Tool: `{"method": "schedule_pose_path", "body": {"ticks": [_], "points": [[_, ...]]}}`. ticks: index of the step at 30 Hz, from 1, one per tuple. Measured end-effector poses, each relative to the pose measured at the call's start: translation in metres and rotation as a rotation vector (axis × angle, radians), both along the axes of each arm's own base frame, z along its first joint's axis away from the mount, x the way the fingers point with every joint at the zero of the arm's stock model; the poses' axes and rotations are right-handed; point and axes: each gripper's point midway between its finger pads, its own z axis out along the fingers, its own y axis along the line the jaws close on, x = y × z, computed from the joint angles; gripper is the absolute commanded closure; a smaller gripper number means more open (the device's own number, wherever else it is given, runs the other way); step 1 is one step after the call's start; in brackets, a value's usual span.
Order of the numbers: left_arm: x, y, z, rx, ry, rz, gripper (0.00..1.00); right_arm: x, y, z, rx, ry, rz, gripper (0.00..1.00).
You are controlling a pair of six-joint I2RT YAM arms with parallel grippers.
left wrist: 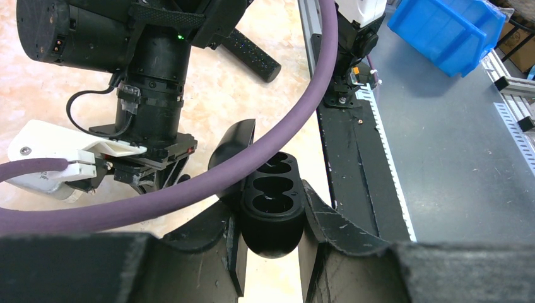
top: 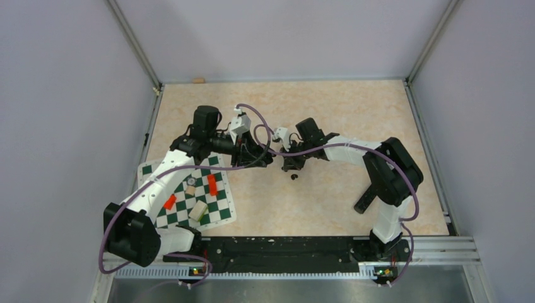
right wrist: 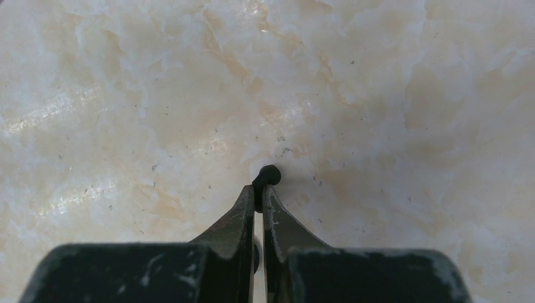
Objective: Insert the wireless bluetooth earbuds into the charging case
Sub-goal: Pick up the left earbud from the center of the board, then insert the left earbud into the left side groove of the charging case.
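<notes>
The marbled desk (top: 328,107) carries nothing of the task that I can make out except the earbud at the right tool's tips. The left tool (left wrist: 271,211) is clamped on the charging case (left wrist: 272,237), which looks black here, and holds it with the lid (left wrist: 233,142) swung back. The wells (left wrist: 271,203) look empty, so no insertion seems done yet. The right tool (right wrist: 258,196) has its tips pressed together on one tiny dark earbud (right wrist: 269,175), on the desk. I cannot find the second earbud. Both placements appear left to do.
</notes>
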Motion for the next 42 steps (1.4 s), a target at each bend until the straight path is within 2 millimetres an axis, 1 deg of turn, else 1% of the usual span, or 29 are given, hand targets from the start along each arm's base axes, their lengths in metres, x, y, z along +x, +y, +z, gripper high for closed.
{"method": "schedule_pose_path", "body": {"ticks": [14,16,18,20,23,26,28,31,32,34,37,39,42], "points": [[0.0,0.0,0.0,0.0,0.003,0.0,1.0,0.006,-0.003,0.003,-0.015,-0.027,-0.028,1.0],[0.0,0.0,0.0,0.0,0.003,0.0,1.0,0.006,-0.003,0.007,-0.011,-0.032,-0.026,1.0],[0.0,0.0,0.0,0.0,0.003,0.0,1.0,0.006,-0.004,0.018,0.002,-0.046,-0.027,1.0],[0.0,0.0,0.0,0.0,0.003,0.0,1.0,0.008,-0.004,0.037,0.036,-0.073,-0.027,1.0],[0.0,0.0,0.0,0.0,0.006,0.0,1.0,0.014,-0.008,0.074,0.109,-0.127,-0.036,1.0],[0.0,0.0,0.0,0.001,0.01,0.001,1.0,0.026,-0.024,0.111,0.186,-0.179,-0.077,1.0],[0.0,0.0,0.001,0.0,0.014,0.002,1.0,0.034,-0.037,0.131,0.226,-0.207,-0.107,1.0],[0.002,-0.001,0.002,-0.005,0.023,0.009,1.0,0.037,-0.054,0.165,0.3,-0.258,-0.133,1.0],[0.004,-0.002,0.003,-0.008,0.028,0.013,1.0,0.036,-0.058,0.174,0.32,-0.274,-0.135,1.0],[0.01,-0.004,0.0,-0.004,0.051,0.033,1.0,0.027,-0.063,0.199,0.377,-0.314,-0.128,1.0],[0.022,-0.007,-0.01,0.017,0.109,0.074,1.0,0.008,-0.063,0.236,0.469,-0.368,-0.094,1.0],[0.03,-0.01,-0.02,0.04,0.159,0.106,1.0,-0.004,-0.061,0.26,0.538,-0.397,-0.067,1.0],[0.036,-0.013,-0.031,0.062,0.208,0.128,1.0,-0.017,-0.059,0.281,0.616,-0.398,-0.034,1.0]]}}
